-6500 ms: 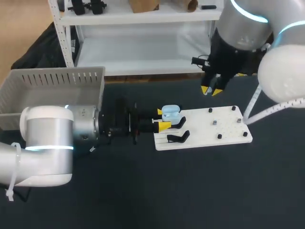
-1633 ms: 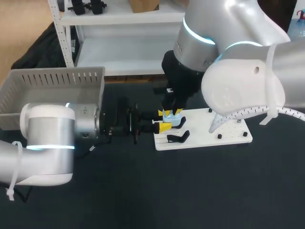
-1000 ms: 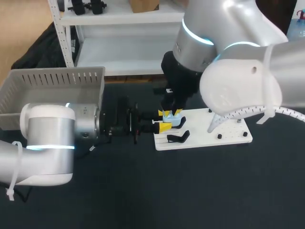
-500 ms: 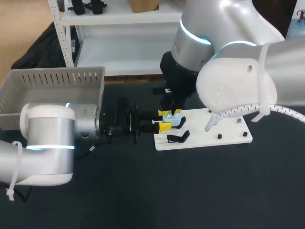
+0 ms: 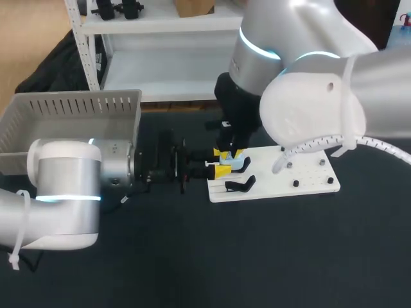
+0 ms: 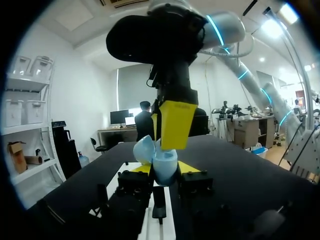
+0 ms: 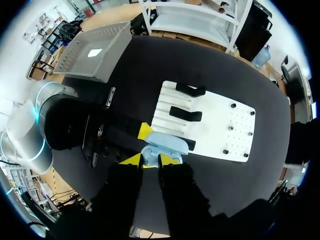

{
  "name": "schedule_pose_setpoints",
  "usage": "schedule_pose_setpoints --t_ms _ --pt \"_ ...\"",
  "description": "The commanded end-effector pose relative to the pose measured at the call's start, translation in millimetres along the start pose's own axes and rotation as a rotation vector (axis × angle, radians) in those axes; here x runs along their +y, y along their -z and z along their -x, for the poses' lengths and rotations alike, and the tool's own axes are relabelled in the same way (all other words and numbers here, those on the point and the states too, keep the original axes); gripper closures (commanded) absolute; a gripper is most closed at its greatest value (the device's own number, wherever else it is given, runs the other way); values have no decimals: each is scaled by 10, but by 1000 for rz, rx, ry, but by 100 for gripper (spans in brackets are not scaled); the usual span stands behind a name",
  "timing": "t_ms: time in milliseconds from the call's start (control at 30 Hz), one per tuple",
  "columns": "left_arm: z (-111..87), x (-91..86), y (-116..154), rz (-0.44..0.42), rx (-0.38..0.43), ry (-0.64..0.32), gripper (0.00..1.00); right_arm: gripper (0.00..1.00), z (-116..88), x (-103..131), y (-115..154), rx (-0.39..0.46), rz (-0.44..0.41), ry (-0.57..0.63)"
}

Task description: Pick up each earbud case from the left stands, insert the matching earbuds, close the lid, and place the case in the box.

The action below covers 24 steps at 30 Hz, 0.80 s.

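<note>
A light blue earbud case (image 5: 232, 162) with its lid up sits between the yellow tips of my left gripper (image 5: 219, 162), which is shut on it from both sides at the white board's left end. In the left wrist view the case (image 6: 165, 164) is held in that gripper (image 6: 162, 169), its lid (image 6: 142, 149) tilted open. My right gripper (image 5: 231, 154) points straight down into the open case (image 7: 167, 142). Its fingers (image 7: 151, 159) stand close together on a small pale earbud (image 7: 149, 150), mostly hidden. Its yellow finger (image 6: 175, 125) hangs just above the case.
The white board (image 5: 295, 168) carries small pegs on its right half and black stands (image 5: 241, 186) on its left. More black stands (image 7: 185, 114) show beyond the case. A grey slotted box (image 5: 70, 122) stands at the back left, behind my left arm.
Since the earliest frame my right gripper has come from behind the board down onto the case. Over the last second it has barely shifted. The left arm has kept still.
</note>
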<state>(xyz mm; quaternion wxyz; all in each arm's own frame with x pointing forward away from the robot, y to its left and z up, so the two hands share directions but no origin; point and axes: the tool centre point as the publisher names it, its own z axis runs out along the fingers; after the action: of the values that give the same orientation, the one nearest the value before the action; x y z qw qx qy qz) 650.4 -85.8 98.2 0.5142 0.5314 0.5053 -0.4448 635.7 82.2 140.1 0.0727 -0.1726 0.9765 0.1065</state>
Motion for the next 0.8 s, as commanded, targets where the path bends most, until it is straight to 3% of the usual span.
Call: schedule_pose_setpoints --t_ms 33,100,167,200,233,467,800 --pt "1 -5 -7 4 1 -1 100 70 35 15 1 7 0 0" --pt "1 -5 -7 4 1 -1 100 49 37 16 18 4 1 0" --pt "1 -5 -7 4 1 -1 100 15 29 24 50 -1 1 1" --pt "1 -5 -7 4 1 -1 100 5 23 31 72 -5 2 1" --pt "1 -5 -7 4 1 -1 100 2 18 38 95 -9 5 1" --pt "1 -5 -7 4 1 -1 100 0 44 15 300 -52 28 -16" --pt "1 -5 -7 4 1 -1 100 0 342 -360 332 -74 -44 -158"
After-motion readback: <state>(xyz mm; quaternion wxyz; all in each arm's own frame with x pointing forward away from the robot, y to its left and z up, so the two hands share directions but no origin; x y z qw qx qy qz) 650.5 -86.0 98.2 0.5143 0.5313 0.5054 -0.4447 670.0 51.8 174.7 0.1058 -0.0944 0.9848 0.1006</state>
